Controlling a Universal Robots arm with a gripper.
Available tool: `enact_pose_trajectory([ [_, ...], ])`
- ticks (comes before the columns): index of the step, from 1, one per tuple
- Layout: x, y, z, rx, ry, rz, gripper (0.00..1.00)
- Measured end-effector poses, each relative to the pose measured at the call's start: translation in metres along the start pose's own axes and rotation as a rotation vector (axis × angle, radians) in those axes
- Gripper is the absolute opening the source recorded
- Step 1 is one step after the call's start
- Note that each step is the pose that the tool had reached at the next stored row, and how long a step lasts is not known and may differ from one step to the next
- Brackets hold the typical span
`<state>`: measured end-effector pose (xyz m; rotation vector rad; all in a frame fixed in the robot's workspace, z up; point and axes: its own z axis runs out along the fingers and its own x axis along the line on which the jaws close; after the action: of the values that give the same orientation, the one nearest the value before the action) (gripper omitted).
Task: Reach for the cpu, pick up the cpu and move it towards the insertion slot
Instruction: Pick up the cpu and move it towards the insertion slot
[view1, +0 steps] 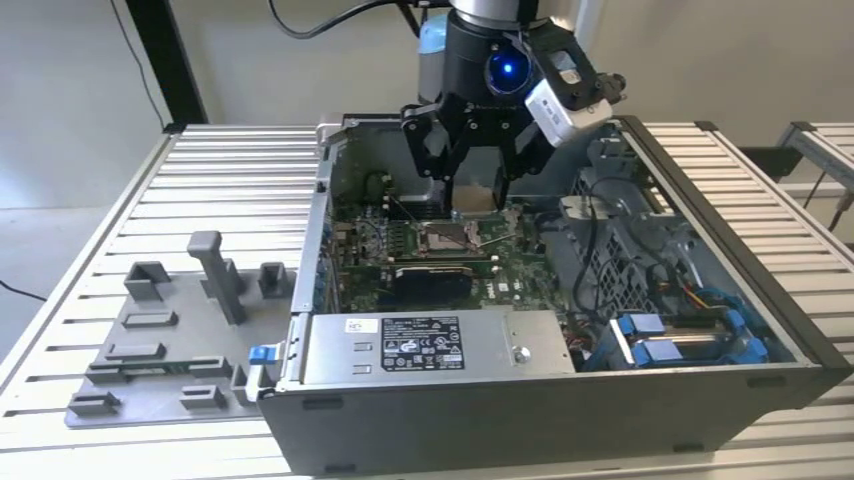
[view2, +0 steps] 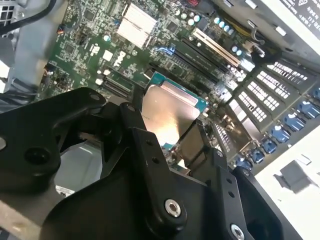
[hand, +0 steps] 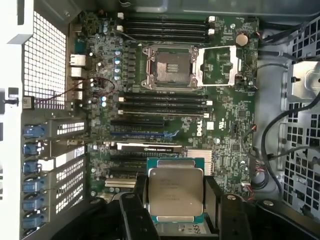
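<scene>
My gripper (view1: 475, 203) hangs inside the open computer case, shut on the cpu (view1: 470, 198), whose tan face shows between the black fingers. In both wrist views the cpu (hand: 175, 191) (view2: 169, 111) is a silver square with a teal rim, clamped on two opposite edges by the fingers (hand: 136, 200). The insertion slot (hand: 169, 67) is a silver-framed square socket with a dark centre on the green board, its metal lid (hand: 220, 65) swung open beside it. In the exterior view the slot (view1: 445, 237) lies just below and slightly to the left of the held cpu, with a gap between them.
The case walls (view1: 327, 190) surround the board. A silver power supply (view1: 427, 345) sits at the near side, with cables and blue drive brackets (view1: 681, 340) on the exterior view's right. A grey fixture plate (view1: 174, 340) with upright blocks lies on the slatted table to the left.
</scene>
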<state>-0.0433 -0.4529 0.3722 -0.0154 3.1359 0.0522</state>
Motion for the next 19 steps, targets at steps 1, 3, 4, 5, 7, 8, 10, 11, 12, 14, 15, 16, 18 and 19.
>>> enact_pose_trajectory([
  [1,-0.0001,0.0031,0.0003,-0.0001,0.0,0.0,0.0],
  [3,-0.0003,0.009,0.0008,-0.0001,0.0,0.0,0.0],
  [4,-0.0004,0.0123,0.0012,-0.0001,0.0,0.0,0.0],
  [5,-0.0005,0.0153,0.0016,0.0,0.0,0.0,0.0],
  [7,-0.0007,0.0217,0.0024,-0.0001,0.0,0.001,0.0],
  [8,-0.0007,0.0252,0.0027,-0.0001,0.0,0.001,0.0],
  [10,-0.0008,0.0318,0.0035,-0.0002,-0.0001,0.001,0.0],
  [11,-0.0009,0.0355,0.0039,-0.0001,0.0,0.001,0.0],
  [12,-0.0009,0.039,0.0042,-0.0001,0.0,0.001,0.0],
  [14,-0.001,0.0463,0.0051,-0.0002,0.0,0.001,0.0],
  [15,-0.001,0.0499,0.0056,-0.0001,0.0,0.001,0.0],
  [16,-0.001,0.0533,0.0061,-0.0001,0.0,0.001,0.0],
  [18,-0.0011,0.0604,0.0072,-0.0001,0.0,0.001,0.0],
  [19,-0.0011,0.0637,0.0078,-0.0001,0.0,0.001,0.0],
])
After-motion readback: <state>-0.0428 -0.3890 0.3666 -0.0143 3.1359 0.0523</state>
